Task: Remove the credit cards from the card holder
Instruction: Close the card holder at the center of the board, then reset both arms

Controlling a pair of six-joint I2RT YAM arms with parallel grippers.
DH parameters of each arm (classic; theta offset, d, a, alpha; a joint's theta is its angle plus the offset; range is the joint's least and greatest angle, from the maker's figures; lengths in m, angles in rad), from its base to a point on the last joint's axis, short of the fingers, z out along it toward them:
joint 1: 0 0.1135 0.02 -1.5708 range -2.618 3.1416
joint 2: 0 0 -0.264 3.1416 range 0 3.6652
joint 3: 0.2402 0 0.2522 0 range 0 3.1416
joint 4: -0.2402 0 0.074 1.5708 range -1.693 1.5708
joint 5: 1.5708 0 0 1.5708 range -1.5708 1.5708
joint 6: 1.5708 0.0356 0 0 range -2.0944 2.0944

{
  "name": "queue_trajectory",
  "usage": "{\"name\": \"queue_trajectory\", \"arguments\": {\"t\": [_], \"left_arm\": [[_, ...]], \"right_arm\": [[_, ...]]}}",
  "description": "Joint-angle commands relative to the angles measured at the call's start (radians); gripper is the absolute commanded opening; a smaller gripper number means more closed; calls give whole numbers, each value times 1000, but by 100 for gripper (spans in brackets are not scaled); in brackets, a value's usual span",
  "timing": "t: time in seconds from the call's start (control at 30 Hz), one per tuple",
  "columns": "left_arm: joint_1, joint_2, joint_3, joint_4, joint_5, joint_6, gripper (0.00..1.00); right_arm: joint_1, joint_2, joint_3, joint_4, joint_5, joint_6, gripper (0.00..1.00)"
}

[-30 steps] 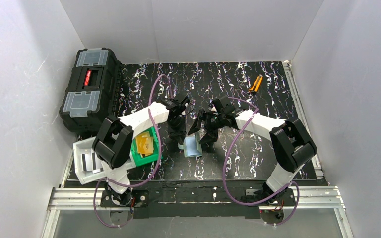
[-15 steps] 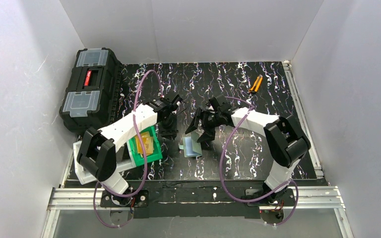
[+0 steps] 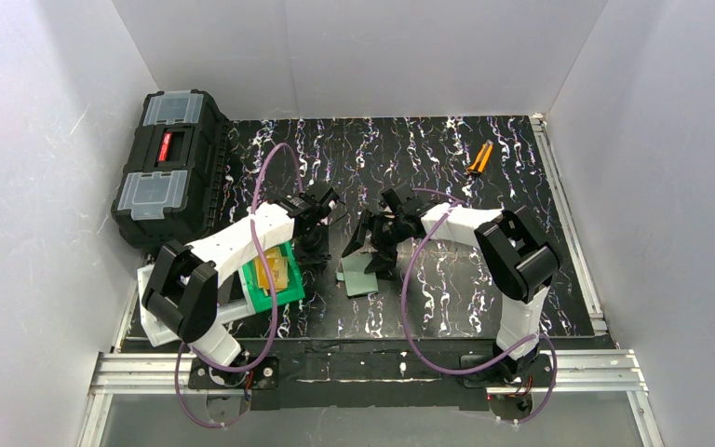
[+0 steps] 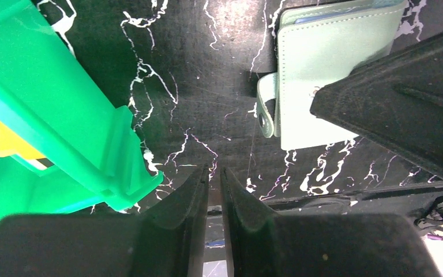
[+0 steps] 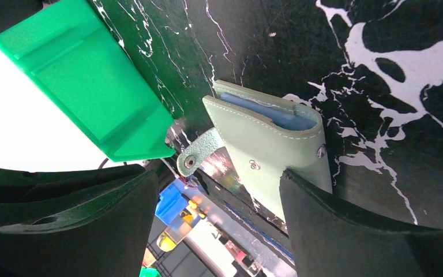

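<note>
- The black table (image 3: 447, 168) with white squiggles sits under everything, and the green bin (image 3: 284, 289) stands on it near the front
- A big black toolbox (image 3: 169, 168) sits behind the green bin and off to its left, well apart from it
- A white bin (image 3: 154, 293) stands right against the left side of the green bin
- The left gripper (image 4: 214, 173) hangs by the back right corner of the green bin; its two fingers are almost together, with only a thin gap, and nothing is in it
- The right gripper (image 5: 219, 179) is further to the right of the green bin, low over the card holder (image 5: 271, 156); its fingers are spread wide and grip nothing, and one finger covers a corner of the holder, but I cannot tell if it touches
- The card holder lies flat on the table, near the right side of the green bin but not touching it; it is folded, a bit of blue shows at its edge, and its little snap strap (image 5: 199, 153) hangs loose
- Yellow credit cards (image 3: 273, 271) lie inside the green bin
- A small orange tool (image 3: 479, 158) lies far behind the green bin, to the right
</note>
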Motion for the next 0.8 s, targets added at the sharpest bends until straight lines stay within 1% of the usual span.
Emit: {"name": "queue_trajectory", "arguments": {"t": [0.0, 0.13, 0.23, 0.4, 0.57, 0.67, 0.73, 0.77], "left_arm": [[6, -16, 6, 6, 43, -9, 13], [6, -20, 28, 8, 49, -3, 13], [5, -35, 76, -20, 35, 13, 13], [14, -79, 180, -53, 33, 45, 19], [23, -128, 273, -67, 37, 84, 26], [37, -164, 314, -67, 53, 105, 33], [46, -189, 331, -64, 52, 120, 43], [49, -202, 336, -67, 51, 126, 51]], "right_arm": [[13, 12, -10, 17, 33, 0, 84], [10, -24, 23, -28, 35, -24, 85], [3, -60, 71, -60, 21, -39, 87], [-27, -131, 181, -171, 21, -91, 93], [-66, -240, 216, -263, 84, -154, 98], [-79, -310, 222, -326, 151, -196, 98], [-87, -371, 210, -351, 196, -214, 98], [-91, -401, 203, -357, 216, -222, 98]]}}
